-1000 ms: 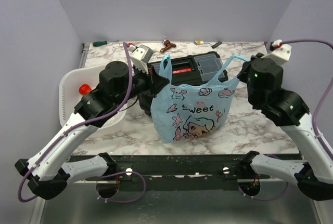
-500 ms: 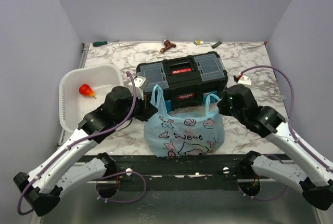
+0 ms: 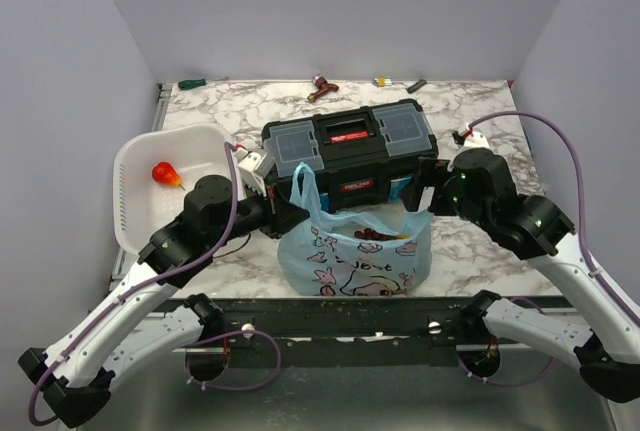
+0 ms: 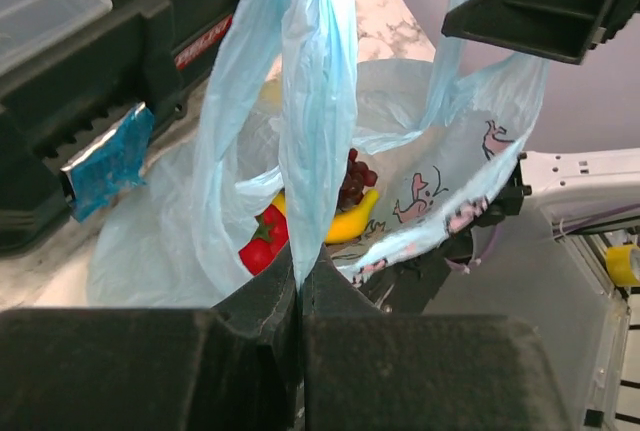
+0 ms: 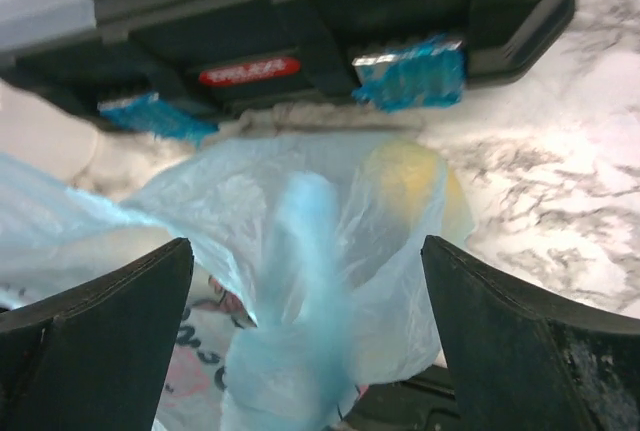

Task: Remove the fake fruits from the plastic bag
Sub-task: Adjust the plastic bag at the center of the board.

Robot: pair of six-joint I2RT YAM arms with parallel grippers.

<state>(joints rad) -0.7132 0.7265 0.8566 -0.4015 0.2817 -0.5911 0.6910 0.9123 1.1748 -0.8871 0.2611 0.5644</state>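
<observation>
The bag [image 3: 355, 256] was seen seated on the table [image 3: 240, 106] at the near edge, btwn the two arms, mouth up and pulled open. The toolbox [image 3: 350, 146] lay just behind it, at the bag's 12 o'c.

The L gripper [image 4: 300, 281], at the bag's 10 o'c, was clamped on the L handle [image 4: 315, 101]. The thin blue film was pinched btwn the closed jaws and rose taut from them. The R gripper [image 5: 305, 246], at approx. 2 o'c, was spread wide. Its fingers [image 5: 100, 331] were kept well apart, w/ the R handle [image 5: 305, 201] hanging blurred btwn them, touched by neither pad as far as could be told.

All fruits but one were found inside the bag. In the L wrist view the banana [image 4: 355, 219] was seen lying low in it, w/ the tomato [image 4: 262, 241] beside it at 8 o'c and the grapes [image 4: 352, 179] just above at 12 o'c. The round fruit [image 5: 405, 181] was shown through the film on the toolbox side.

Dark letters were printed on the bag's front among pink-and-white cartoon figs, but were crumpled and could not be read. A red label [image 5: 248, 72] w/ white writing was fixed to the toolbox front, too blurred to be read. Blue stickers [image 5: 410, 71] were stuck either side of it.

The basket [image 3: 135, 206] stood at the bag's 10 o'c, w/ a pear [image 3: 165, 173] in it. A green-handled screwdriver [image 3: 192, 82] lay at the far edge.
</observation>
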